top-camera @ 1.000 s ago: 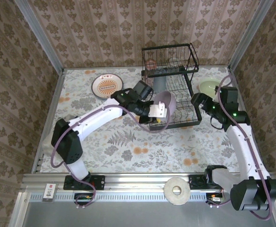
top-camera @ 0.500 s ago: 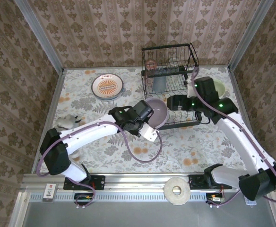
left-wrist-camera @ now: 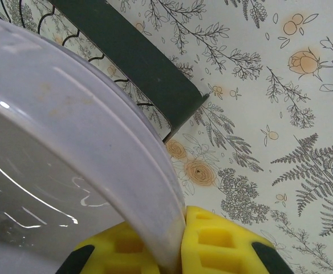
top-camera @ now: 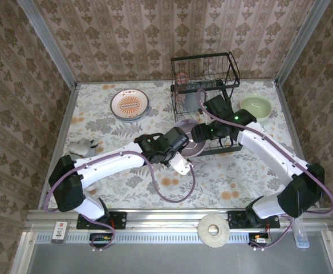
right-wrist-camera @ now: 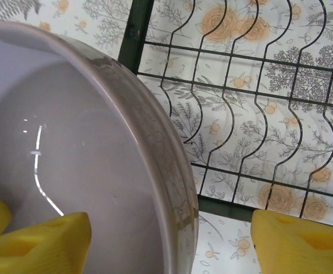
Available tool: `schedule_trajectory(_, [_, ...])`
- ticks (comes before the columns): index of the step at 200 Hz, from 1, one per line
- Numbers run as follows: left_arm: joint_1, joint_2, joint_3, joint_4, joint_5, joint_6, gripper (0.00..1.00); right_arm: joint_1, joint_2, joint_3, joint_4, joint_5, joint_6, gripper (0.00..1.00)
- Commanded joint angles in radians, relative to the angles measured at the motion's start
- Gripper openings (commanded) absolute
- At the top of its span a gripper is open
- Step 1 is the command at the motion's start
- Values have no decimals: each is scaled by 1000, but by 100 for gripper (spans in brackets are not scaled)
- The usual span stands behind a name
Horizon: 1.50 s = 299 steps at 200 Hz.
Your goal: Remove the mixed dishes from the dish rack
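The lilac bowl (top-camera: 190, 142) hangs over the front left corner of the black wire dish rack (top-camera: 230, 67), with my left gripper (top-camera: 179, 153) shut on its near rim. In the left wrist view the yellow pads (left-wrist-camera: 223, 248) pinch the bowl's wall (left-wrist-camera: 86, 131). My right gripper (top-camera: 204, 132) stands open astride the far rim (right-wrist-camera: 172, 188): one finger (right-wrist-camera: 38, 242) is inside the bowl, the other (right-wrist-camera: 303, 240) outside, neither touching. The orange-centred plate (top-camera: 130, 104) lies at the back left. The cream-green bowl (top-camera: 255, 107) sits right of the rack. A pinkish tumbler (top-camera: 182, 79) stands on the upper shelf.
The rack's lower wire shelf (right-wrist-camera: 258, 103) and its dark frame bar (left-wrist-camera: 138, 74) lie right under the bowl. A grey crumpled cloth (top-camera: 82, 146) lies at the table's left edge. A tape roll (top-camera: 213, 230) rests on the near rail. Patterned walls close in the table.
My right arm swung left from beside the cream-green bowl to the lilac bowl and now straddles its rim. My left gripper shifted the bowl slightly left, still over the rack.
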<state>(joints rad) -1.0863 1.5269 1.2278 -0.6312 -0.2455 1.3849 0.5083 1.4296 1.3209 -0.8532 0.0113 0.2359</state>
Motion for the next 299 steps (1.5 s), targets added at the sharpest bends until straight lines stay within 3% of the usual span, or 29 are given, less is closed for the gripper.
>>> schedule_trajectory(1, [-6, -13, 22, 93, -47, 14, 0, 16, 14, 34, -45, 79, 8, 67])
schedule_trajectory(55, [-7, -4, 23, 99, -56, 13, 0, 26, 45, 37, -65, 138, 26, 46])
schedule_trajectory(171, [-11, 13, 21, 124, -90, 21, 0, 37, 67, 24, -80, 146, 48, 19])
schedule_trajectory(210, [-11, 16, 12, 147, -102, 23, 0, 36, 62, 11, -72, 121, 55, 0])
schedule_trajectory(258, [-16, 16, 6, 176, -112, 25, 0, 31, 43, 4, -53, 115, 58, 0])
schedule_trajectory(268, [-18, 15, 4, 182, -114, 25, 7, 26, 43, 7, -53, 114, 57, 0])
schedule_trajectory(299, [-24, 13, 7, 184, -115, 27, 47, 8, 31, 10, -47, 124, 58, 0])
